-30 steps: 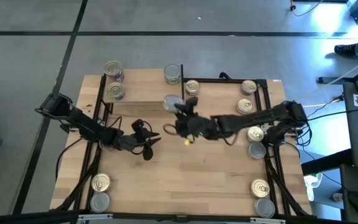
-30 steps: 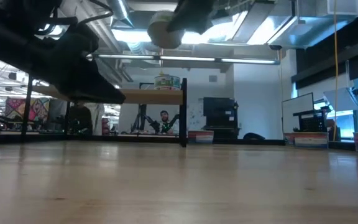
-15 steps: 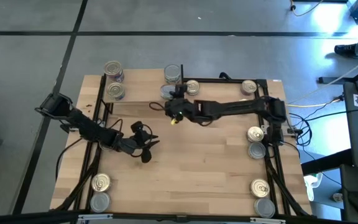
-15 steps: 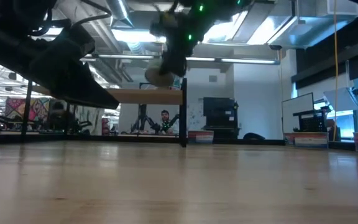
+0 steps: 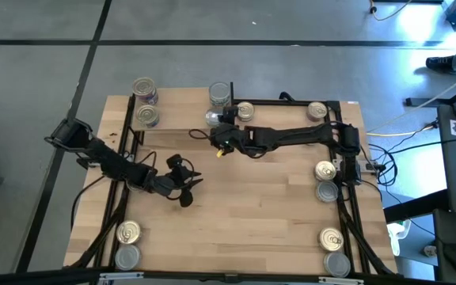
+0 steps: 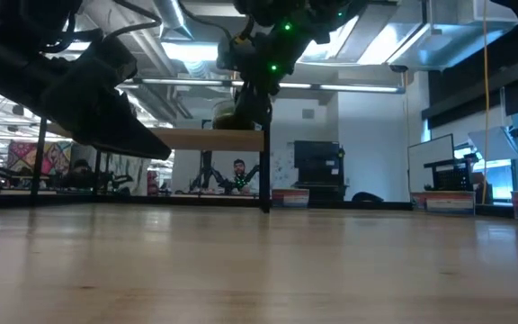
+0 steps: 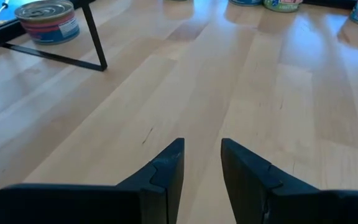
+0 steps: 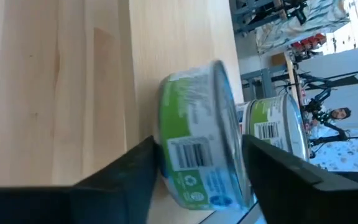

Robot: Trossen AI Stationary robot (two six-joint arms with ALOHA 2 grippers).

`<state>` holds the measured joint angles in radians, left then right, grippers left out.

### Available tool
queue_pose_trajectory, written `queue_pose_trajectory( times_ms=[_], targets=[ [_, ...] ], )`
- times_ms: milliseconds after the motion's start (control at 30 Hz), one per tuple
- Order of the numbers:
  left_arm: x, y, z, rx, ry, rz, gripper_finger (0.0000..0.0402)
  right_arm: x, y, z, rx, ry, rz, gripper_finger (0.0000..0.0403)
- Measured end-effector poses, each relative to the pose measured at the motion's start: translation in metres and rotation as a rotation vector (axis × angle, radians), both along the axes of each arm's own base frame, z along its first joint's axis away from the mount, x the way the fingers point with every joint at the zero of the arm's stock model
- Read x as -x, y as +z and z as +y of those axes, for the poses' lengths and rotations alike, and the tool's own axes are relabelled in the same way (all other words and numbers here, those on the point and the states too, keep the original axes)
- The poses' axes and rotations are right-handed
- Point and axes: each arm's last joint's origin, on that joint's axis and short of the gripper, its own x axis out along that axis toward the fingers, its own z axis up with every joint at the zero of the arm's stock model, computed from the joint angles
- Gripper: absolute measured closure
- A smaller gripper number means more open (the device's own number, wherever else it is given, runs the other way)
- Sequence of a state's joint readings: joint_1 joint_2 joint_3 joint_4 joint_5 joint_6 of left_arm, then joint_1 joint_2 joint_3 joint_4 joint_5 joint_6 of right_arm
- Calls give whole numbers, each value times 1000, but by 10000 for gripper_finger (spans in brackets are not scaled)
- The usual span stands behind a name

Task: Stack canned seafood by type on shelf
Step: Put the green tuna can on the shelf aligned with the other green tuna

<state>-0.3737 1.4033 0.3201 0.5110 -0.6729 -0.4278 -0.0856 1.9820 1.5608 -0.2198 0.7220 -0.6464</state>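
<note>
The right gripper [image 8: 194,177] stands spread around a green tin [image 8: 197,152] resting at the shelf [image 5: 180,119] edge, just beside a like tin [image 8: 278,127] farther along, while the left gripper [image 7: 202,171], empty and slightly parted, waits over the worktop [image 5: 275,206] middle.

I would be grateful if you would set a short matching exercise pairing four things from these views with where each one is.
Things:
1. left tool
2. right tool
3. green-labelled tin
4. red-banded tin

Places:
A. on the shelf plank, near its edge
B. standing on the table beside a thin black post
C. over bare table wood, holding nothing
D. reaching to the shelf's right end

Pairs: 1-C, 2-D, 3-A, 4-B
</note>
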Motion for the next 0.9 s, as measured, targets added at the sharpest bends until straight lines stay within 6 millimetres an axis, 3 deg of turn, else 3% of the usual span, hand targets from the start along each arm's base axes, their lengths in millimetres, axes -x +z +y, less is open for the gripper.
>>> queue_pose_trajectory(
  times_ms=[267, 633, 900],
  targets=[
    [0, 0, 0, 9, 5, -1, 298, 2, -1, 4, -46, -6, -6, 104],
    [0, -1, 0, 24, -3, 1, 298, 2, 16, 13, -36, -31, -40, 100],
    [0, -1, 0, 37, 2, -4, 298, 3, 19, 8, -19, -63, -34, 100]
  ],
)
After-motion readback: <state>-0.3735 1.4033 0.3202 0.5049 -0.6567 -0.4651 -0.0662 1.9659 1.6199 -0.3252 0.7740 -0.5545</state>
